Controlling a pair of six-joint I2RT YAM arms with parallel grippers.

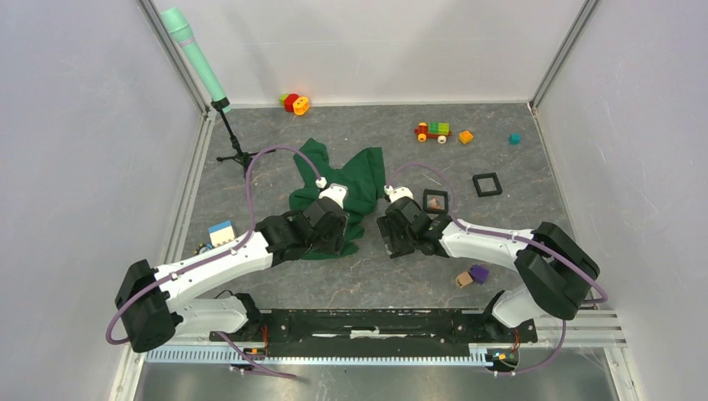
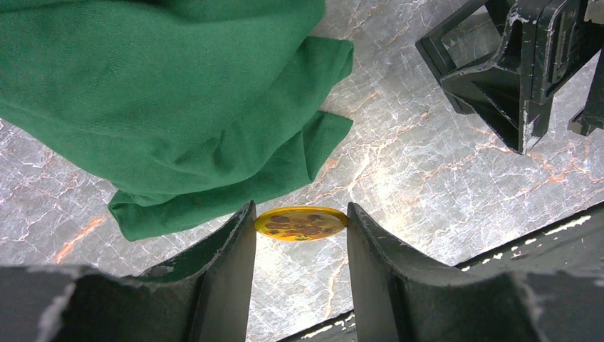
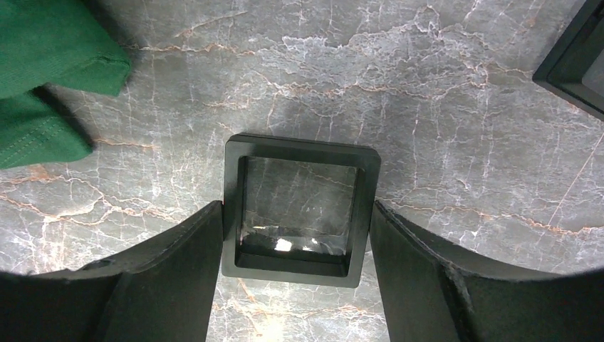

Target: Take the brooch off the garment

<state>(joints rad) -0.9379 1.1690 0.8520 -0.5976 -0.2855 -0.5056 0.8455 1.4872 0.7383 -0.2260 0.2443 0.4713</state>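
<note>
From above, the green garment [image 1: 342, 180] lies crumpled in the middle of the table [image 1: 501, 251]. The left arm [image 1: 326, 225] ends over the cloth's near edge and the right arm [image 1: 405, 227] ends just beside its right edge, with a strip of bare stone between the two. The brooch cannot be made out from up here. A black frame with something brown inside [image 1: 435, 200] sits just right of the right arm's end. In the left wrist view, the left fingers [image 2: 228, 271] are clamped on the brooch [image 2: 301, 223], which here shows as an amber disc with a dark pattern. It lies flat, almost edge-on to the camera, its width spanning the gap so that each rim meets a finger. Only pale table shows beneath it. The cloth lies up and to the left, its nearest fold just beside one finger but not touching the disc, so I judge it already off the garment. The dark end of the right arm shows at the upper right of this view, so any hand-over would run toward the robot's right. In the right wrist view, the right fingers [image 3: 164, 278] bracket an empty square frame [image 3: 292, 274] that faces the camera. They sit close against both its sides, but I cannot tell whether they press on it. The left arm alone has the brooch.
</note>
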